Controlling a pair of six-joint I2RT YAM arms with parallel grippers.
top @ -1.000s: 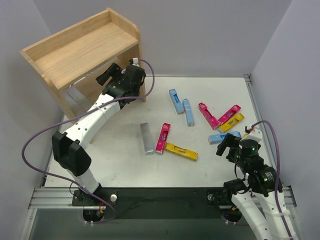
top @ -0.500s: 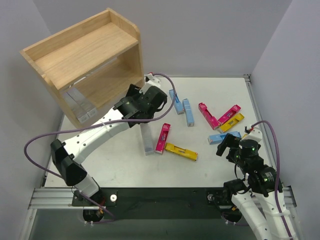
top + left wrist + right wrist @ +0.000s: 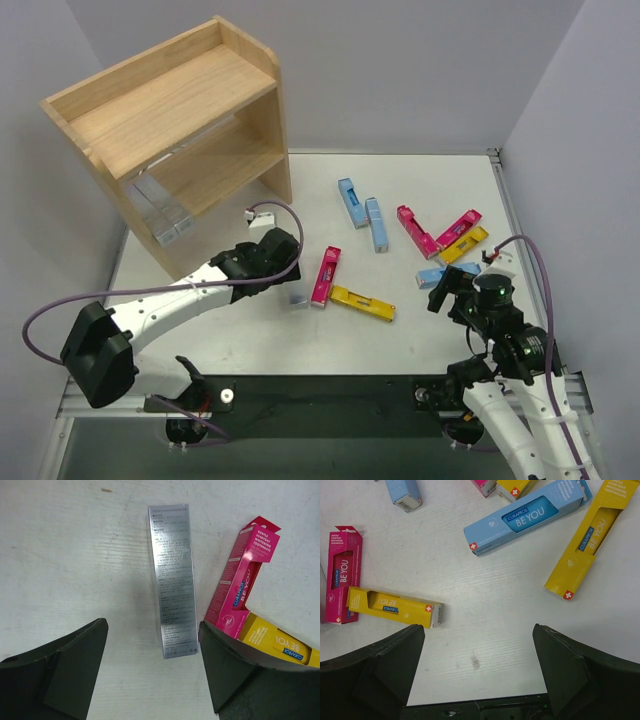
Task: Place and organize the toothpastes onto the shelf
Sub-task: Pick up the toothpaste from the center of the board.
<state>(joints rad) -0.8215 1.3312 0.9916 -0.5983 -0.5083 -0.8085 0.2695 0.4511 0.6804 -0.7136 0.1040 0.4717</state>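
Note:
The wooden shelf (image 3: pixel 170 110) stands at the back left, with silver-grey toothpastes (image 3: pixel 165 215) at the left end of its lower tier. My left gripper (image 3: pixel 282 265) (image 3: pixel 152 630) hovers open above a silver carton (image 3: pixel 172 580) lying on the table, whose near end sits between the fingers, closer to the right one. A magenta carton (image 3: pixel 242 575) (image 3: pixel 325 275) and a yellow one (image 3: pixel 277 642) (image 3: pixel 362 303) lie just to its right. My right gripper (image 3: pixel 455 290) (image 3: pixel 479 630) is open over bare table, near a light blue carton (image 3: pixel 530 517) and a yellow carton (image 3: pixel 587 545).
More cartons lie across the table's middle and right: two light blue (image 3: pixel 350 202) (image 3: pixel 377 224), two magenta (image 3: pixel 417 231) (image 3: pixel 458 229) and a yellow one (image 3: pixel 463 245). Grey walls close the back and sides. The table's front rail (image 3: pixel 330 385) runs between the arm bases.
My left arm has drawn back from the shelf's lower tier and swung down over the silver carton on the table, jaws slightly wider. The right arm has barely shifted.

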